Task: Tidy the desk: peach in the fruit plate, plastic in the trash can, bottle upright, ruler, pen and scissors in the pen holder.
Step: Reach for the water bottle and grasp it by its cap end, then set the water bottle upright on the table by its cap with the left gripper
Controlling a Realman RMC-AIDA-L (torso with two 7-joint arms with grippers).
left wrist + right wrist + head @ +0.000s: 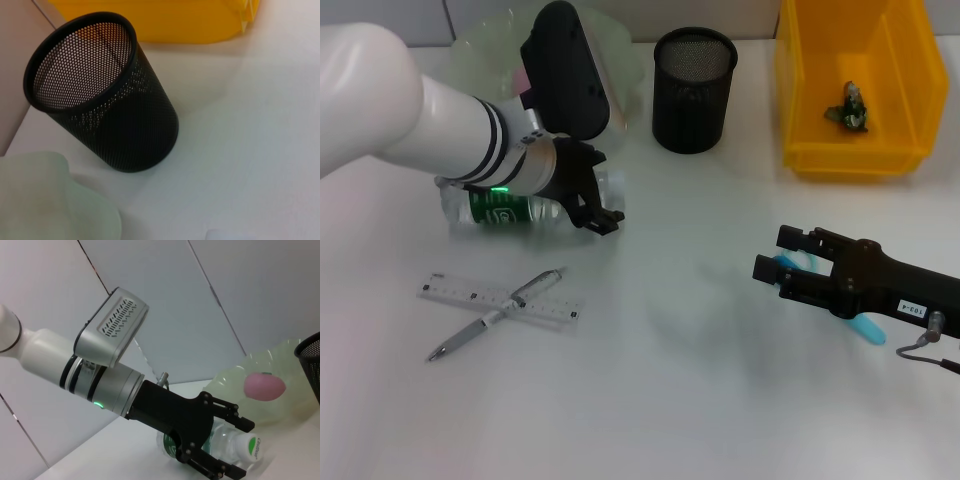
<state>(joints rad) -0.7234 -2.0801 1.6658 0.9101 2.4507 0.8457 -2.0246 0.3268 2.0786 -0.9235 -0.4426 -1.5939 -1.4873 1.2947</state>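
**A:** White desk [700, 400], grey panel wall behind. Yellow bin [800, 90] has the plastic [847, 108], peach [264, 387] is on the plate [235, 385]. Bottle [505, 208] lies on its side by the plate, left gripper [235, 447] open around its neck.

**B:** I'd close just below the cap, then tip it up slowly. Right gripper [772, 262] sits over the scissors [865, 328]; it's open. Ruler [500, 302] and pen [495, 315] are crossed, holder [693, 90] empty. Cap text reads C'estbon.
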